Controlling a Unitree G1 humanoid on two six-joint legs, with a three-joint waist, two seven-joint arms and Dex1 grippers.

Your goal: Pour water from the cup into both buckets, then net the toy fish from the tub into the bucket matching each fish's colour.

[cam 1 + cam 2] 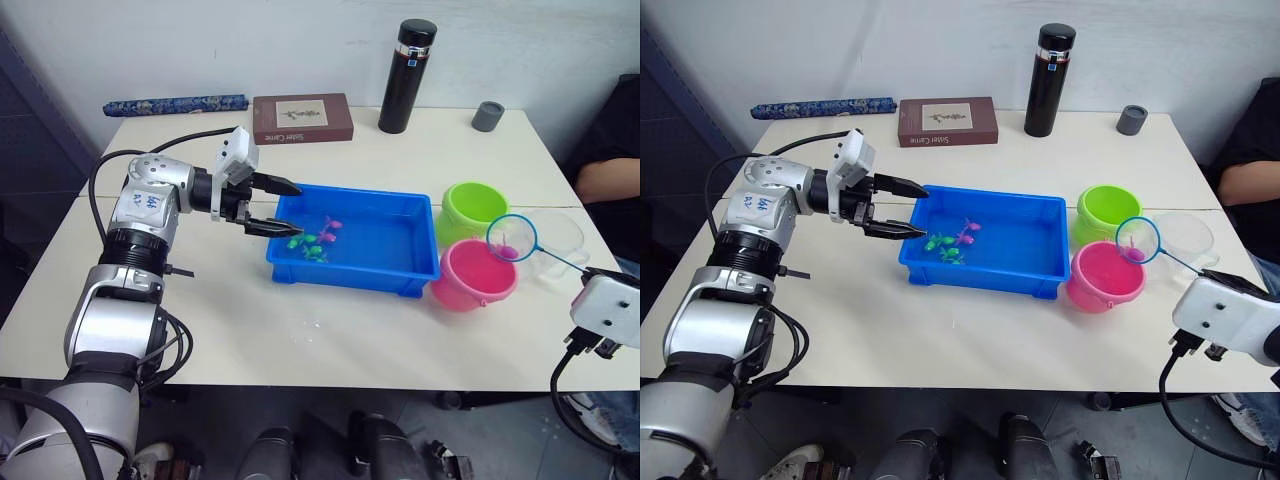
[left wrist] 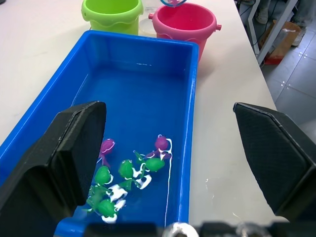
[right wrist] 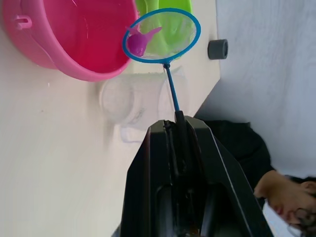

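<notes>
Fish netting is under way, judging by the layout: the clear measuring cup [image 1: 556, 240] stands upright on the counter [image 1: 330, 330] just right of the buckets, so pouring looks done.

At the left, the left tool [image 1: 281, 207] hovers at the blue tub's [image 1: 400, 270] left end, fingers spread wide, holding nothing. In the tub's water lie about four green fish [image 2: 126, 169] and two magenta fish [image 2: 161, 143], clustered at its left end.

Right of the tub stand two buckets: lime green [image 1: 473, 208] far, pink [image 1: 472, 273] near. One net [image 1: 512, 238] carries one magenta fish [image 3: 137, 43] above the pink bucket. The right tool [image 3: 177, 129] is clamped on the net's handle. About six fish remain.
</notes>
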